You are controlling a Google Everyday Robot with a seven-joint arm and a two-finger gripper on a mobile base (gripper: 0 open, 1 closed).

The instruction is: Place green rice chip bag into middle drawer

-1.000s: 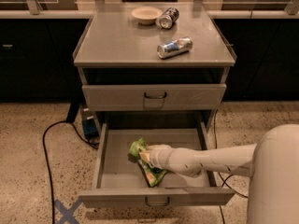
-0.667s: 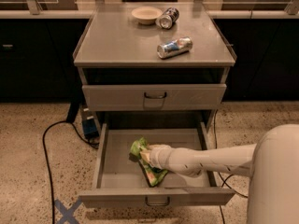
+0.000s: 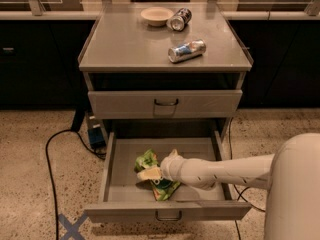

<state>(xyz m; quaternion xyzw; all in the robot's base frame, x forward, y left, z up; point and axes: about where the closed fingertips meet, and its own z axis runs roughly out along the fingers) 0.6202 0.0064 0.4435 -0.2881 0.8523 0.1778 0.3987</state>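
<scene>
1. Inside the pulled-out middle drawer point(image 3: 116, 189), near its centre, lay the green rice chip bag point(image 3: 146, 160): crinkled, bright green w/ a yellowish end, flat on the drawer floor.
2. The gripper point(image 3: 155, 172) sat on the bag's middle; spread, not clamping.
3. The arm point(image 3: 225, 173), white, reached in from the right, approx. level, low over the drawer.
4. On the cabinet top point(image 3: 125, 49): 2 cans point(image 3: 186, 51), 1 bowl point(image 3: 156, 15).
</scene>
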